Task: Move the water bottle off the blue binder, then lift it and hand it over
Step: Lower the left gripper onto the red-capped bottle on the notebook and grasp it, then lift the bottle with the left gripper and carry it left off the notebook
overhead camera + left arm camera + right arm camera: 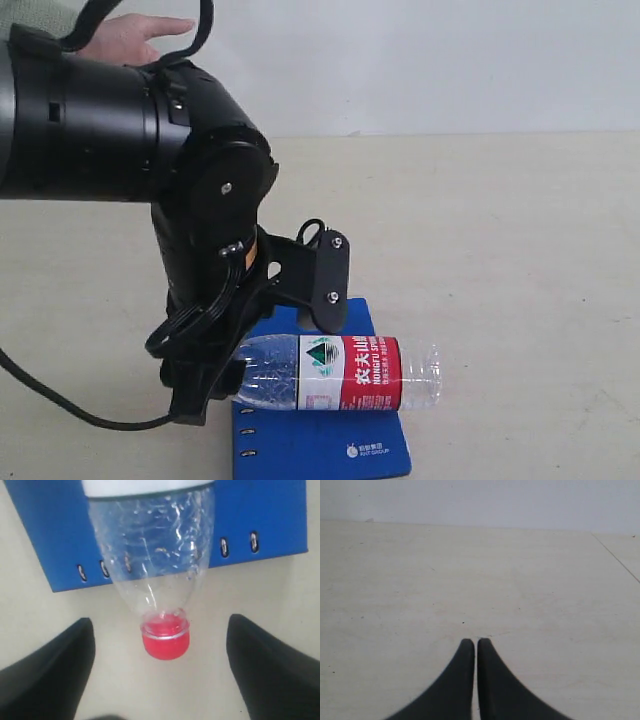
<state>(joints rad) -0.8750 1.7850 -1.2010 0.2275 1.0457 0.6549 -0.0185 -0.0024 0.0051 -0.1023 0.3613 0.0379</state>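
Beige worktop [500, 250], plain white wall [450, 60] along its far edge. Blue binder [320, 440] lies flat toward the near edge. That edge is cut off by the frame. Water bottle [350, 373] lies on its side across the binder, label facing the exterior camera. Its base overhangs the binder toward the worktop's right edge and its neck overhangs the slotted spine toward the left edge.

Left pincer [160, 625] is spread wide, one finger on each side of the red cap [165, 641], neither touching it, nothing gripped. Likely reason: the cap end sticks out past the spine over bare worktop, so it can be straddled without catching the binder. From there a pinch or a sideways drag would take the bottle off. That's a read, not a fact.

Right pincer [472, 641] has its fingers pressed together and empty, over bare worktop with no task item in its view. It looks parked until needed.

Hand [130, 38] shows beyond the far edge toward the left corner, fingers extended. Probably the receiver, waiting.

Unclear:
- Exterior view: the left arm's body covers the cap and neck completely.
- Left wrist view: the bottle is cropped at the label, so the base isn't seen there.
- Can't tell whether the cap rests on the worktop or hangs just above it.
- The right arm isn't in the exterior view at all, so its place on the worktop is unknown.
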